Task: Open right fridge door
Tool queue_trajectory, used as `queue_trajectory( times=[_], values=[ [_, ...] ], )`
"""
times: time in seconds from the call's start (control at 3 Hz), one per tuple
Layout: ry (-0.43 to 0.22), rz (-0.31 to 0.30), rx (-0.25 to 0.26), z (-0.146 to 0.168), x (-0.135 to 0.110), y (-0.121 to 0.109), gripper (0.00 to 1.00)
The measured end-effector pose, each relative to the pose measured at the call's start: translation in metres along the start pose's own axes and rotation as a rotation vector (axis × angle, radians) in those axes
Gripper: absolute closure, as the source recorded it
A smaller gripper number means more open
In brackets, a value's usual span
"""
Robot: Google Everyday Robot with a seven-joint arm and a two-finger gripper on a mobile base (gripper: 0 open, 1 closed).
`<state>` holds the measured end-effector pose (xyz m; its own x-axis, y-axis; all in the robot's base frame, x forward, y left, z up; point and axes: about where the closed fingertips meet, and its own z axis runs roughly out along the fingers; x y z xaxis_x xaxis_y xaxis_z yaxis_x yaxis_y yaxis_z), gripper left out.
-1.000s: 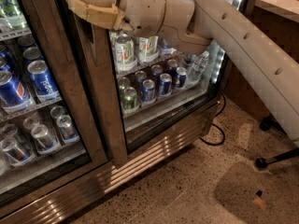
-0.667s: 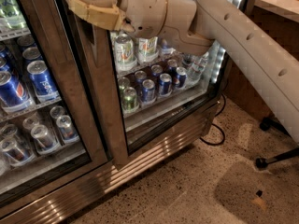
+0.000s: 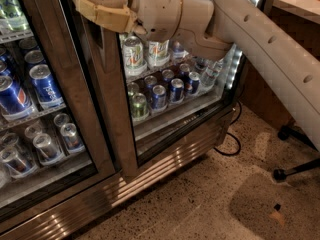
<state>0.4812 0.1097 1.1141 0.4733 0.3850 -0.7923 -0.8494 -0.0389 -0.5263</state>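
Note:
The right fridge door is a glass pane in a brushed-steel frame, with a bright LED strip down its right side. Cans and bottles show on the shelves behind the glass. My gripper is at the top of the view, against the left upright of this door's frame, just above a dark handle recess. My pale arm reaches in from the right, across the glass. The door lies flush with the cabinet.
The left glass door has blue Pepsi cans behind it. A black cable loops on the speckled floor by the fridge base. A black caster leg stands at the right. A wooden counter is at top right.

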Motion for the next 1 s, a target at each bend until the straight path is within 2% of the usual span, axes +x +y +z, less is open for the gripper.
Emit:
queue_trajectory(
  times=[1.0],
  values=[
    [0.0,0.004,0.002,-0.0035,-0.0027,0.0025,1.0]
  ],
)
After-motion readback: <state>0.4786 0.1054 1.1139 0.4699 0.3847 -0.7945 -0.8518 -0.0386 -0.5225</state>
